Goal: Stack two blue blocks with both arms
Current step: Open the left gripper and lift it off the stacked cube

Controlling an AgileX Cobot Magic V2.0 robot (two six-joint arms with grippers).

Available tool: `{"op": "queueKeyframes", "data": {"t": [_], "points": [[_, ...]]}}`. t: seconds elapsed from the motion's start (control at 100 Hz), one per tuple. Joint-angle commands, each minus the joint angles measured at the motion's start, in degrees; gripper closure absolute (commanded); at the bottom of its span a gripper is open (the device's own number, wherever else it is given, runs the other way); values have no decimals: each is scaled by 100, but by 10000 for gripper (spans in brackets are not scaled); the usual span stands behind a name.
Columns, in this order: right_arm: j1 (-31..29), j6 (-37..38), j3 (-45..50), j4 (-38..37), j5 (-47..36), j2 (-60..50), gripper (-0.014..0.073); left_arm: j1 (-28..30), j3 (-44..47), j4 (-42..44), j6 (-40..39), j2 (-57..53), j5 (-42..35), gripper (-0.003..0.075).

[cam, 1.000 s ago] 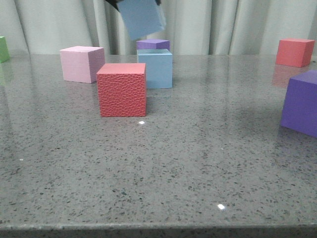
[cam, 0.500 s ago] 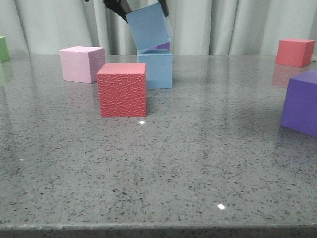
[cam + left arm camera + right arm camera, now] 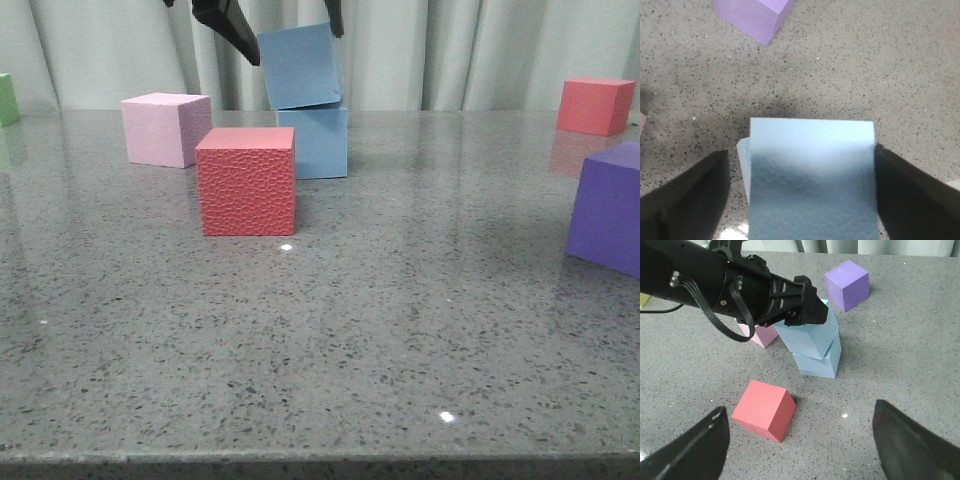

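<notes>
The upper blue block [image 3: 298, 66] rests slightly tilted on the lower blue block [image 3: 315, 142], behind the red textured cube. My left gripper [image 3: 298, 45] straddles the upper block from above, open. In the left wrist view, bare table shows between one finger [image 3: 695, 195] and the upper block [image 3: 812, 175], while the other finger [image 3: 910, 190] lies along its side. A sliver of the lower block [image 3: 742, 155] shows beneath. The right wrist view shows the upper block [image 3: 807, 337] skewed on the lower one [image 3: 817, 362]. My right gripper [image 3: 800, 440] hangs open, high above the table, with nothing in it.
A red textured cube [image 3: 246, 180] stands just in front of the stack and a pink cube [image 3: 165, 128] to its left. A purple cube [image 3: 847, 284] sits behind the stack. Another purple cube [image 3: 608, 208], a red cube [image 3: 596, 105] and a green cube [image 3: 8, 98] stand near the edges.
The left gripper brought the held blue block down onto the other blue block. Its fingers have since spread, and one has come off the block's side.
</notes>
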Motion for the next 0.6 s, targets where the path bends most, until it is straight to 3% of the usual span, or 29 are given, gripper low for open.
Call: {"op": "queueKeyframes", "data": {"t": [0.0, 0.29, 0.59], "points": [[-10, -48, -136, -95, -357, -144, 6, -45, -201, -50, -37, -343, -253, 121], [-10, -49, -71, -265, -492, -434, 6, -54, -246, -73, 533, -751, -227, 121], [-10, -49, 882, -843, -980, -1593, 6, -154, -175, -34, 1320, -1607, -131, 122]]}}
